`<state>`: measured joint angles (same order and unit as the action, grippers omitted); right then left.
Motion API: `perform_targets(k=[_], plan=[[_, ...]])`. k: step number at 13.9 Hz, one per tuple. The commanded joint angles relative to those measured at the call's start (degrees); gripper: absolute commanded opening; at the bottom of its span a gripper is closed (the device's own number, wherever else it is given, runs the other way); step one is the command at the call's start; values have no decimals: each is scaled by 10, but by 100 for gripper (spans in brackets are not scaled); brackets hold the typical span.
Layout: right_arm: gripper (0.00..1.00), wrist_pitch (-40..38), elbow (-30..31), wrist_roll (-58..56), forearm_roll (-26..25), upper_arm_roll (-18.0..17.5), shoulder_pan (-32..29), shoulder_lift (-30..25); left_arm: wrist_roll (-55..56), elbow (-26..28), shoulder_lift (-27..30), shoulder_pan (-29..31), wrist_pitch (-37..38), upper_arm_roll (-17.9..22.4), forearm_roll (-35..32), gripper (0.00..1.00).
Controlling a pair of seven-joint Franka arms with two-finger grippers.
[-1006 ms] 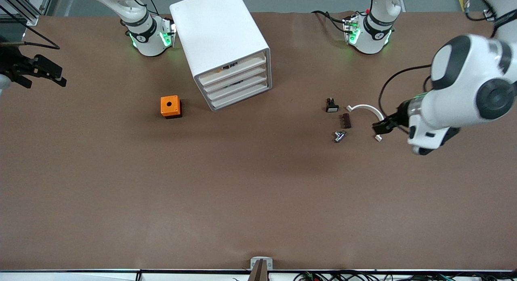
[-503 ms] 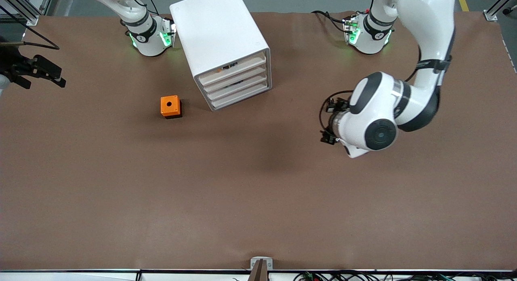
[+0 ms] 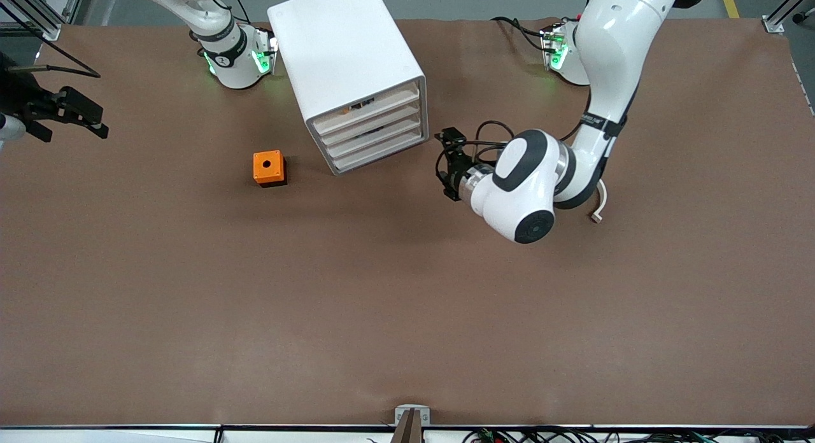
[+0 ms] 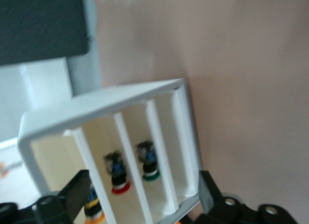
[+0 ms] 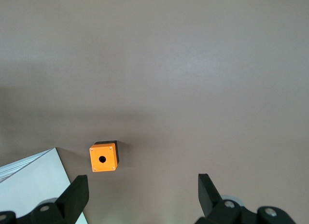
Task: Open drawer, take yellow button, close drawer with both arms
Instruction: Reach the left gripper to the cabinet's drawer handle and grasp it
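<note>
The left arm (image 3: 611, 61) comes down from its base at the upper right of the front view, bends at a white and black elbow (image 3: 528, 188) right of centre, and points its wrist toward the frame's middle. The left pincer (image 3: 446, 165) is moving well above the bench just right of centre, its fingers (image 4: 77, 190) spread apart. The right arm (image 3: 191, 10) rises from its base at upper left and leaves the frame; the right pincer (image 3: 63, 115) hangs at the left edge, waiting, fingers (image 5: 75, 195) wide apart.
</note>
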<state>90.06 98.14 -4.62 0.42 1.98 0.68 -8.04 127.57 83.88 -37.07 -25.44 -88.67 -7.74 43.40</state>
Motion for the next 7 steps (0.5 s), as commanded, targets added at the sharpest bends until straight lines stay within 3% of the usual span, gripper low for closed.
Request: perform_targets(k=[1,4,7], plan=[[100,6,7,-7,-10,3,4,-10,50,-14,-19,-18,11,4,59,61],[100,6,7,-28,-3,7,-2,-10,78,-14,-34,-44,15,3,100,61],[100,3,7,-24,1,7,-3,-10,82,-13,-47,-58,27,4,142,54]])
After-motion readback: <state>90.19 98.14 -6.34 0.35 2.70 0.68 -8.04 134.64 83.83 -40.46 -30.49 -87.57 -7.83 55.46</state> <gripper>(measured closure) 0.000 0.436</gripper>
